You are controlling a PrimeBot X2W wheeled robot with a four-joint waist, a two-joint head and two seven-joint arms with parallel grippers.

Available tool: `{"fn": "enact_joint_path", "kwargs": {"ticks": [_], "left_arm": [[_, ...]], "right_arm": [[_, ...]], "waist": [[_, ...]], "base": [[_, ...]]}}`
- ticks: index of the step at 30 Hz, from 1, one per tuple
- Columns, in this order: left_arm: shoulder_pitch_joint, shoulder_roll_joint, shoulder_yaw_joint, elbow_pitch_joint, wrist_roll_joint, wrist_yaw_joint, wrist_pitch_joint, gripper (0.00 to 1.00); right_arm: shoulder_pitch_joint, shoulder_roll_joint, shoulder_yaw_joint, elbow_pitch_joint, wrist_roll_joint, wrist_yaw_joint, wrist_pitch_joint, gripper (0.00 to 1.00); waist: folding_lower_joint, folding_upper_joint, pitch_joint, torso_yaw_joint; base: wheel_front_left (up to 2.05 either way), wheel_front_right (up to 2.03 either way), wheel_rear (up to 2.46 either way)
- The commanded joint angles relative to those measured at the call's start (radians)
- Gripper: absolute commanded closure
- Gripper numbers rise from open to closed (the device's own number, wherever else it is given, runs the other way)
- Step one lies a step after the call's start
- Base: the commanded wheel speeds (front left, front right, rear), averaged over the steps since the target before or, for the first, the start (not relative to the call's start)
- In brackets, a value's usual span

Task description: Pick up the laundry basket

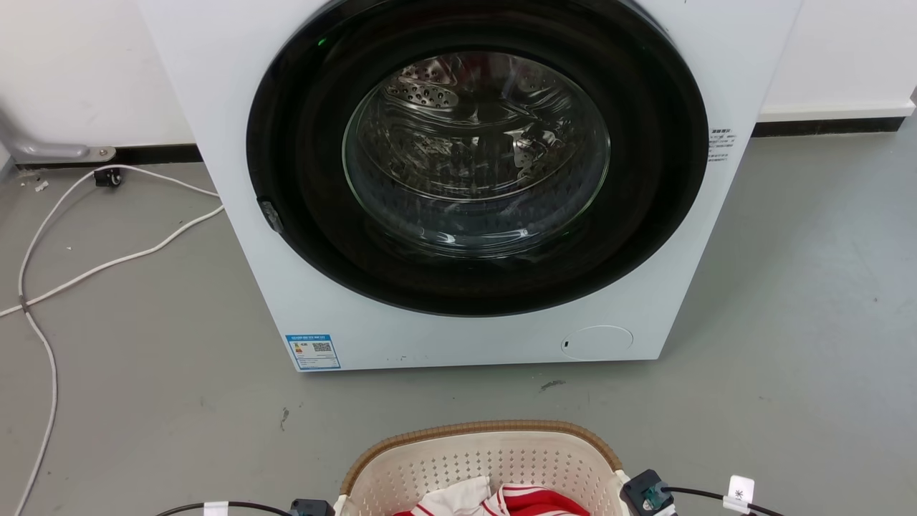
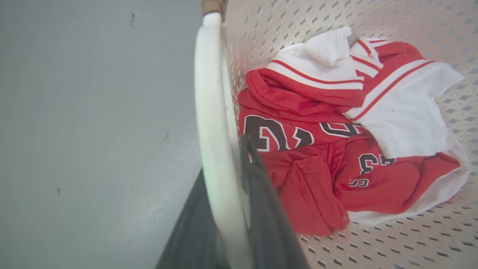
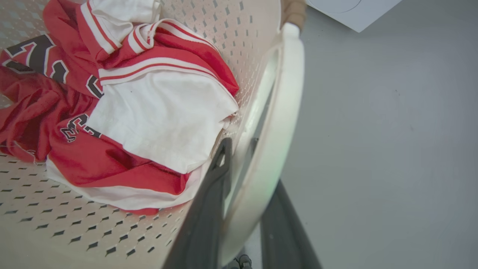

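Observation:
The laundry basket, cream perforated plastic with a brown woven rim, sits on the grey floor at the bottom centre of the head view. It holds a red and white jersey with dark numbers. My left gripper is shut on the basket's white left handle, one dark finger inside the wall and one outside. My right gripper grips the white right handle the same way. Dark wrist parts of both arms flank the basket in the head view, left and right.
A white front-loading washing machine stands just beyond the basket, its round dark door shut. White cables trail over the floor at the left. Grey floor spreads out on both sides, and a white wall runs behind.

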Motion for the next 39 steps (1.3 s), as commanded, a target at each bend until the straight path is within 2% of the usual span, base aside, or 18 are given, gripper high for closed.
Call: {"fn": "enact_joint_path", "kwargs": {"ticks": [1,39], "left_arm": [[-0.007,0.008,-0.004,-0.012,0.002,0.003,-0.015,1.00],[-0.001,0.018,-0.033,-0.012,-0.038,0.006,-0.023,1.00]], "right_arm": [[0.008,0.003,0.015,0.007,-0.004,0.014,0.003,1.00],[-0.001,0.002,0.069,0.026,0.044,0.014,-0.007,1.00]], "waist": [[0.0000,-0.0001,0.001,0.000],[0.0000,-0.0001,0.004,-0.002]], "base": [[0.00,0.00,0.00],[0.00,0.00,0.00]]}}
